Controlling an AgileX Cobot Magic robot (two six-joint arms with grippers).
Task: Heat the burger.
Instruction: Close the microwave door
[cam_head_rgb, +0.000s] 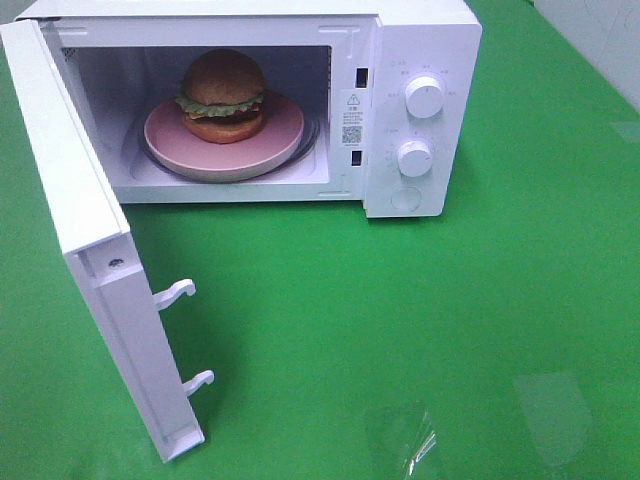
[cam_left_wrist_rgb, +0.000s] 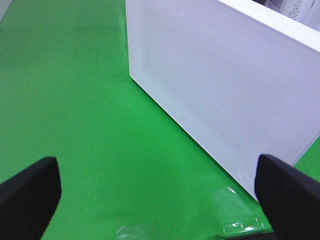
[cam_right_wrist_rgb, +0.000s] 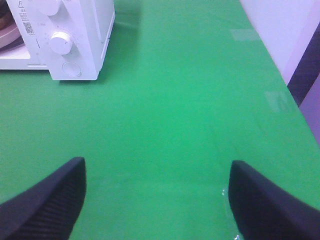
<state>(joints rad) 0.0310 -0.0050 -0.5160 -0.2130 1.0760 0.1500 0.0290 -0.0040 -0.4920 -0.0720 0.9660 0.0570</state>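
Green cloth (cam_head_rgb: 400, 330) covers the whole table, pretty glossy too, with a couple of shiny glare patches near the front edge.

Starting on the left: the left gripper (cam_left_wrist_rgb: 157, 185) hovers low over the cloth with its two black fingers (cam_left_wrist_rgb: 30, 192) spread really wide, and there's nothing between them, just bare green. Right ahead of it is the outer face of the microwave door (cam_head_rgb: 90, 230), white with that fine dotted mesh pattern. The door is swung fully open to the left, standing out from the oven at a wide angle. Two white latch hooks stick out of its free edge, an upper hook (cam_head_rgb: 177, 292) and a lower hook (cam_head_rgb: 200, 381).

Moving along, the microwave (cam_head_rgb: 345, 50) cavity is wide open, and the burger (cam_head_rgb: 222, 90) sits inside it, upright, right in the middle of a round pink plate (cam_head_rgb: 285, 140). Lettuce frills poke out all around under the top bun.

Next comes a small sticker (cam_head_rgb: 352, 118) with a QR code on the frame, then the control panel: top knob (cam_head_rgb: 425, 98), bottom knob (cam_head_rgb: 414, 157) and a round button (cam_head_rgb: 406, 197) below them.

Far right, the right gripper (cam_right_wrist_rgb: 157, 192) hangs over open cloth, well apart from the microwave's panel corner. Its jaws are also spread wide, holding nothing.
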